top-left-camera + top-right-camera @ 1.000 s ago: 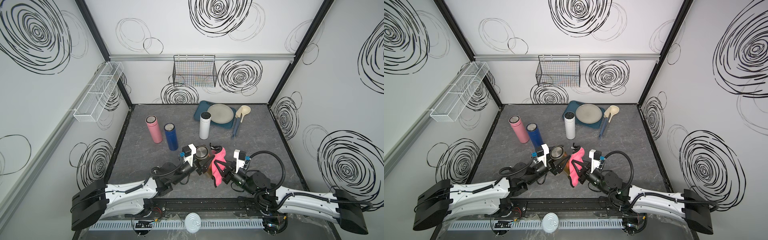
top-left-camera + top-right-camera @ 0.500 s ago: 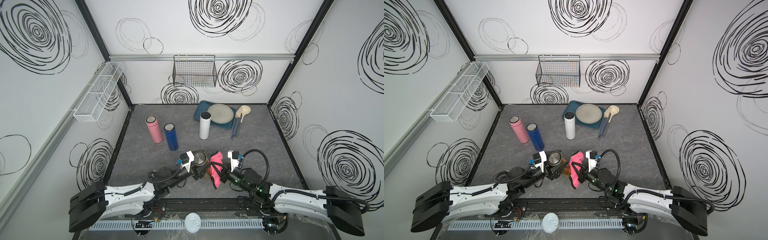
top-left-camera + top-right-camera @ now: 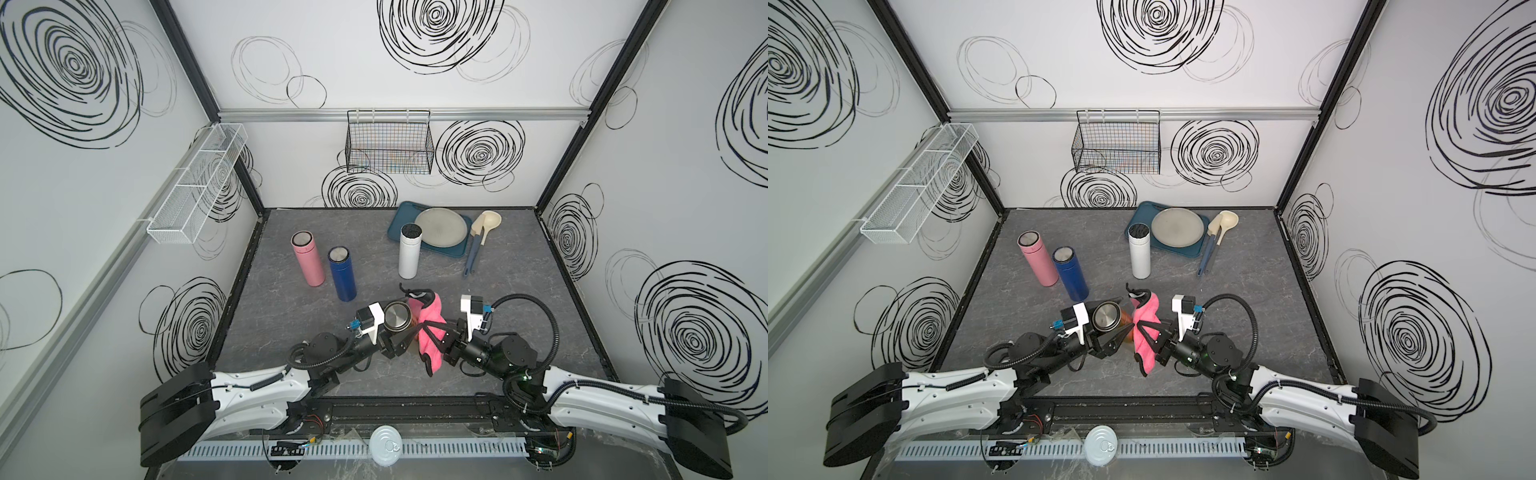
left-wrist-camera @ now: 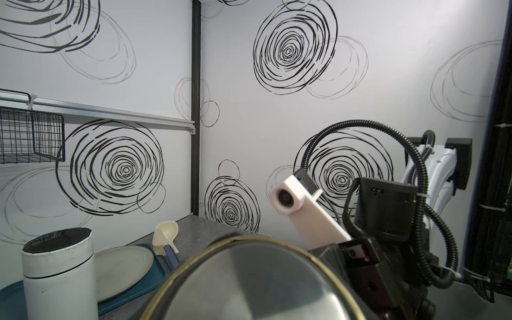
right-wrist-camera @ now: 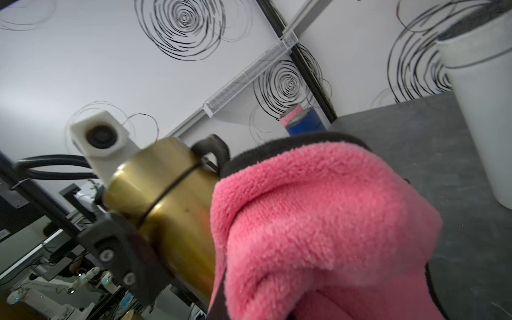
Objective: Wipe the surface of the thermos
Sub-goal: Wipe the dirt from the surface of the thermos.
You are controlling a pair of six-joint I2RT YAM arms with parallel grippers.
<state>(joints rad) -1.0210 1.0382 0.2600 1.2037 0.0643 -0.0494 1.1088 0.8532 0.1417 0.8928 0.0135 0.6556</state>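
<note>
A gold thermos (image 3: 397, 316) (image 3: 1106, 316) with a steel lid is held off the grey table near the front centre. My left gripper (image 3: 401, 338) (image 3: 1115, 338) is shut on its body below the lid. A pink cloth (image 3: 428, 332) (image 3: 1147, 328) with black trim hangs from my right gripper (image 3: 436, 337) (image 3: 1152, 337), which is shut on it. The cloth lies against the thermos's right side. The lid (image 4: 249, 282) fills the bottom middle of the left wrist view and hides the left fingers. In the right wrist view the cloth (image 5: 318, 221) covers the right fingers and touches the gold body (image 5: 166, 188).
A pink bottle (image 3: 308, 259), a blue bottle (image 3: 343, 274) and a white bottle (image 3: 409, 251) stand behind the grippers. At the back right a blue tray (image 3: 399, 220) holds a plate, with a ladle (image 3: 482, 232) beside it. A wire basket (image 3: 388, 145) hangs on the back wall.
The thermos has moved a little toward the front edge, mostly in the first half second. Both grips are unchanged.
</note>
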